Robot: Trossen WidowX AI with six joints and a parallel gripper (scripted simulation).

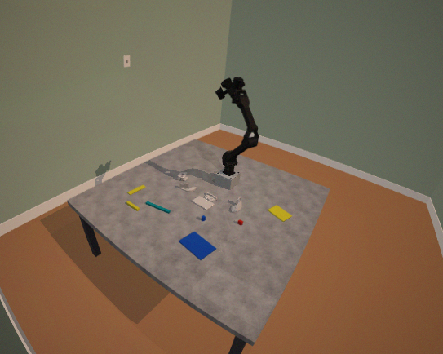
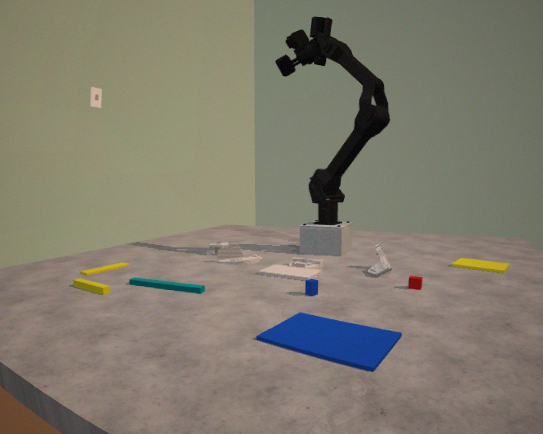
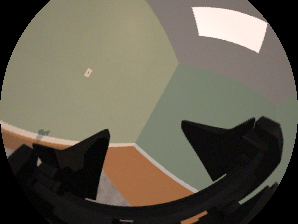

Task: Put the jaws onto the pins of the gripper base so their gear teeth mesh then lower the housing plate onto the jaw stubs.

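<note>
My gripper (image 1: 220,93) (image 2: 285,65) (image 3: 145,128) is open and empty, high above the table and far from the white parts. A flat white plate (image 1: 202,203) (image 2: 289,271) lies in front of the arm, with a small openwork white part (image 1: 210,196) (image 2: 306,262) close behind it. One white jaw-like part (image 1: 236,205) (image 2: 380,263) stands tilted to their right. A long white part (image 1: 188,188) (image 2: 238,259) lies to their left, and another white piece (image 1: 183,176) (image 2: 220,246) is behind it. Which are base, jaw and housing, and pins or teeth, are too small to tell.
Around them are a blue block (image 1: 203,218) (image 2: 311,287), red cube (image 1: 240,223) (image 2: 415,282), blue plate (image 1: 197,245) (image 2: 329,340), yellow plate (image 1: 280,213) (image 2: 480,265), teal bar (image 1: 157,207) (image 2: 166,285) and two yellow bars. The arm's grey base block (image 1: 227,180) (image 2: 323,240) is behind.
</note>
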